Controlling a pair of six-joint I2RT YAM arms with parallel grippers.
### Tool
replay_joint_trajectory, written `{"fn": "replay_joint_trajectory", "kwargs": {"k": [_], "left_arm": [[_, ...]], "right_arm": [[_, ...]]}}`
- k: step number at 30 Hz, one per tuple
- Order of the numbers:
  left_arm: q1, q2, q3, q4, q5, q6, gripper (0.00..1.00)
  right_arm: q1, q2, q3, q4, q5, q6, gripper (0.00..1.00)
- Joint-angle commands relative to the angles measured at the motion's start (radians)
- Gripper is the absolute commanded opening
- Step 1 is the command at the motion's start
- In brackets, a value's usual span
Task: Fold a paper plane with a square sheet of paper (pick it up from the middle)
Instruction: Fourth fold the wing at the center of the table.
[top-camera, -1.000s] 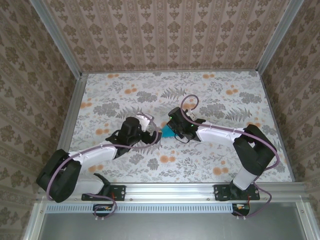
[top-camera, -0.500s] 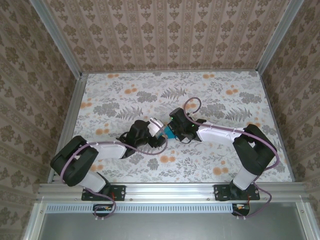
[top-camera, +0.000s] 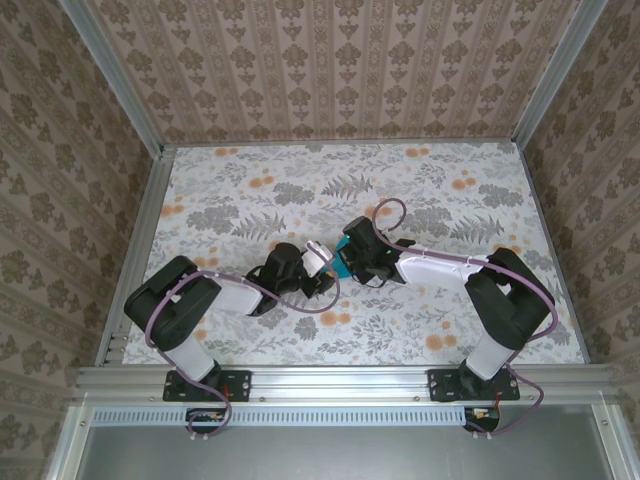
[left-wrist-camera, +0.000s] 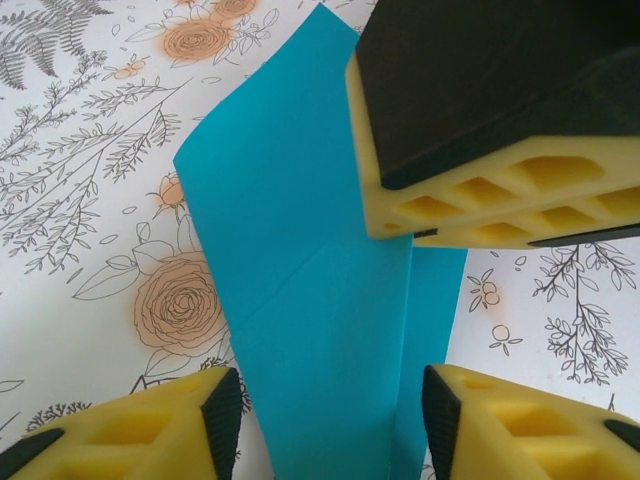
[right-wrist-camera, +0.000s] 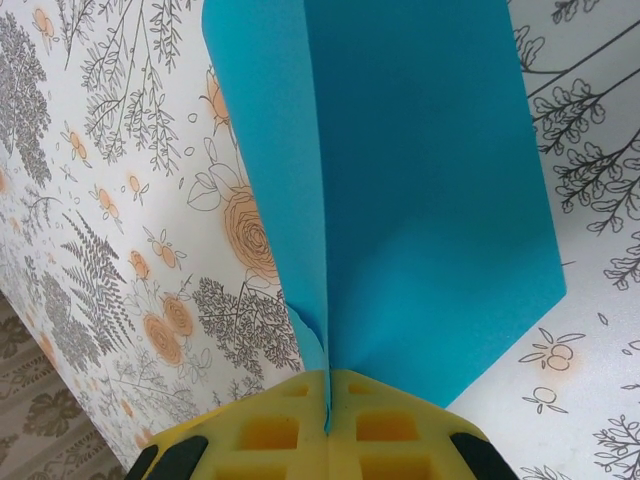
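Observation:
The square sheet of paper (top-camera: 341, 263) is teal and folded, with flaps rising from a centre crease. It hangs just above the middle of the floral table. My right gripper (right-wrist-camera: 327, 392) is shut on the fold's edge, and the flaps (right-wrist-camera: 430, 200) spread away from its yellow fingers. My left gripper (left-wrist-camera: 325, 430) stands open around the paper (left-wrist-camera: 300, 260) from the opposite side, the folded strip between its pads. The right gripper's fingers (left-wrist-camera: 480, 190) show above the paper there. In the top view the left gripper (top-camera: 322, 265) and right gripper (top-camera: 350, 260) meet at the paper.
The floral table (top-camera: 430, 200) spreads out on all sides of the two grippers. Aluminium rails (top-camera: 140, 230) and patterned walls bound it on the left, right and back. Both arms reach inward from their bases at the near edge.
The left arm has swung right to the paper and its jaws have narrowed around it. The right gripper has kept its hold, nearly still.

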Motion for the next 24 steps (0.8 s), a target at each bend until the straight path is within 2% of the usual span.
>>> {"fn": "replay_joint_trajectory", "kwargs": {"k": [1,7,11,13,16,19,22,24], "left_arm": [[0.009,0.023,0.016,0.061,0.026,-0.006,0.48],[0.021,0.046,0.021,0.083,0.053,-0.027,0.39],[0.024,0.058,0.027,0.075,0.052,-0.028,0.28],[0.026,0.06,0.026,0.075,0.053,-0.032,0.23],[0.03,0.058,0.024,0.069,0.062,-0.046,0.19],[0.033,0.06,0.024,0.067,0.068,-0.081,0.17],[0.04,0.06,0.022,0.062,0.075,-0.149,0.14],[0.041,0.059,0.025,0.046,0.077,-0.202,0.14]], "right_arm": [[-0.01,-0.014,-0.02,0.021,-0.046,0.037,0.02],[-0.017,-0.009,-0.041,0.079,-0.111,0.083,0.03],[-0.021,-0.013,-0.043,0.099,-0.126,0.089,0.1],[-0.025,-0.021,-0.043,0.097,-0.124,0.078,0.18],[-0.039,-0.053,-0.041,0.062,-0.098,0.026,0.39],[-0.065,-0.101,-0.031,0.01,-0.066,-0.106,0.58],[-0.105,-0.139,-0.041,0.019,-0.077,-0.289,0.66],[-0.13,-0.147,-0.069,0.089,-0.128,-0.406,0.66]]}}
